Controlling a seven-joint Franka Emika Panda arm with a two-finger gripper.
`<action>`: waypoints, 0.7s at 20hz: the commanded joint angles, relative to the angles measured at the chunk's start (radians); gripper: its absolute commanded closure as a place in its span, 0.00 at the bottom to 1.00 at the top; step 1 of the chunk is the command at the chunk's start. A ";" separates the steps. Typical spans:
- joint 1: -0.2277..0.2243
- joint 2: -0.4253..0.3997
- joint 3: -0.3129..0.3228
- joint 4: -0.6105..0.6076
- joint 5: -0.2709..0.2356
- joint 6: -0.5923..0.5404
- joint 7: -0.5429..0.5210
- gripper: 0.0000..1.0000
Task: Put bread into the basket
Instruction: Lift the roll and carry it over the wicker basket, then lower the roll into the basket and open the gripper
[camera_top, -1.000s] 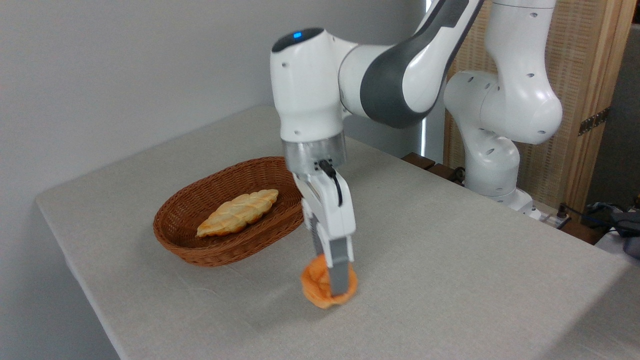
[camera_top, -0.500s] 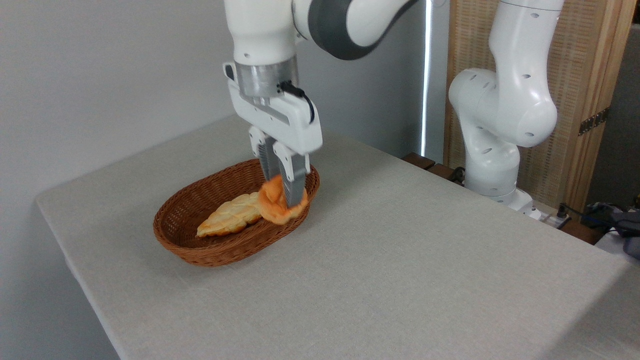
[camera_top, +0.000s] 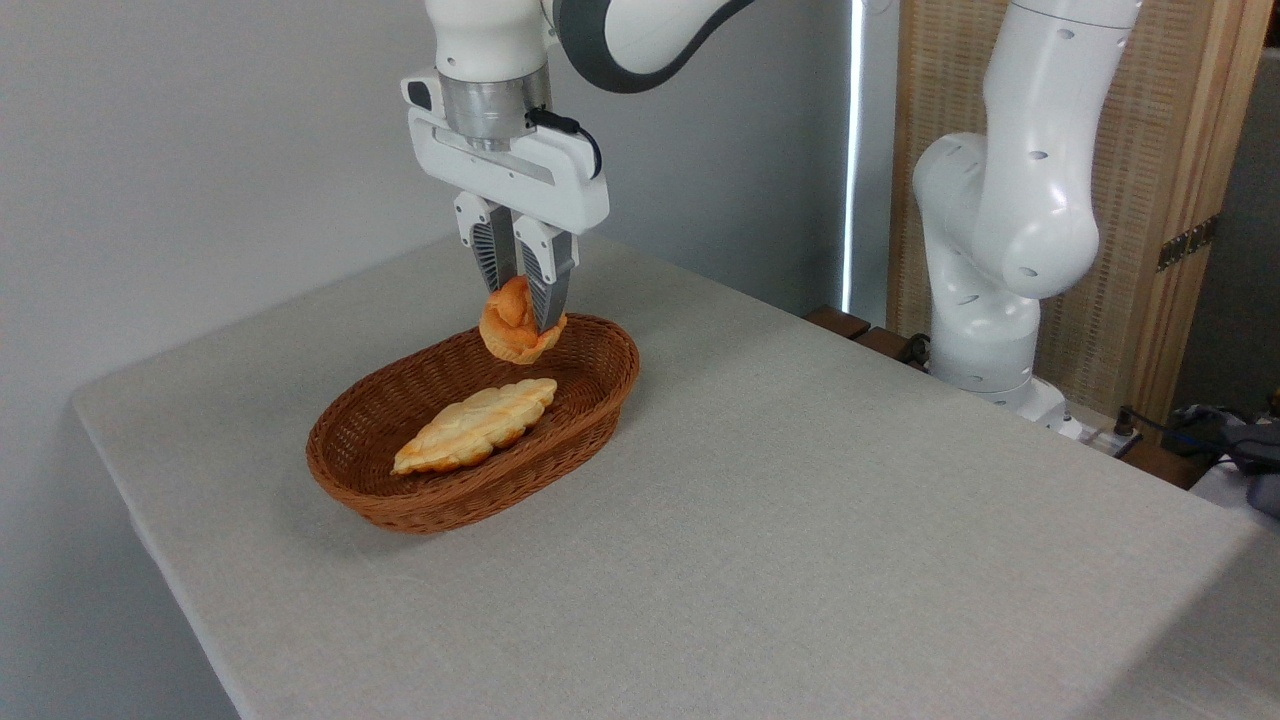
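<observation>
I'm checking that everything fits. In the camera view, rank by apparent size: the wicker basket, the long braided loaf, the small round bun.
1. Oval reddish-brown woven wicker basket, largest.
2. Long pale-yellow braided loaf.
3. Small orange-golden round bun, smallest, held above the basket.

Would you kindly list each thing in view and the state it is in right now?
Gripper: shut on the bun, raised over the basket's far end.
Bun: held in the air, touching nothing below.
Basket: upright on the table, holding one loaf.
Braided loaf: lying flat inside the basket.
Table: covered by a grey cloth.
</observation>
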 joint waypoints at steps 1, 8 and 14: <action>-0.004 -0.003 0.014 -0.001 -0.020 0.031 -0.004 0.39; -0.006 0.009 0.016 -0.004 -0.021 0.035 -0.002 0.10; -0.004 0.011 0.016 -0.007 -0.020 0.074 -0.002 0.00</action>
